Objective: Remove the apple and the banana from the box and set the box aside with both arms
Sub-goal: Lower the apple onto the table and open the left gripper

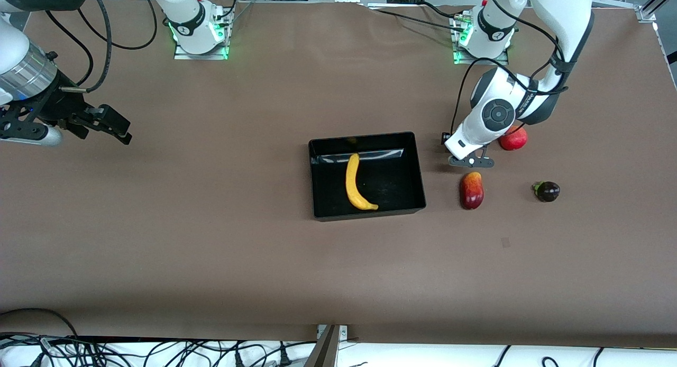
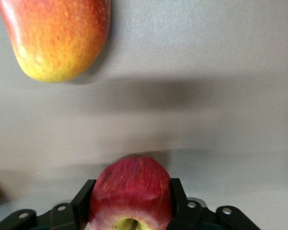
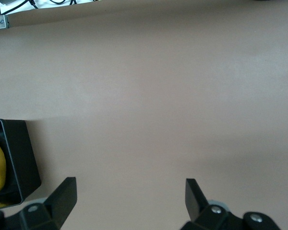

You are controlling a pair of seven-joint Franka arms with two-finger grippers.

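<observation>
Banana in the tray, left gripper around an apple.

Front view: the banana point(image 1: 356, 183) lies in the black box point(image 1: 418, 166) at mid-table. The left gripper point(image 1: 472, 161) is low between a red-yellow mango point(image 1: 471, 190) and a red apple point(image 1: 514, 138); a dark purple fruit point(image 1: 547, 191) sits nearer the left arm's end. The right gripper point(image 1: 108, 125) waits, raised over the right arm's end.
Left wrist view: the fingers point(image 2: 82, 201) flank the apple point(image 2: 131, 193), touching its sides.
Right wrist view: the right gripper point(image 3: 130, 197) is spread wide, holding nothing.

Wide bare table point(image 1: 211, 250) is left toward the right arm's end; at the left arm's end, passage is crowded by a mango point(image 1: 471, 190), an apple point(image 1: 513, 138) and a dark fruit point(image 1: 546, 191).
</observation>
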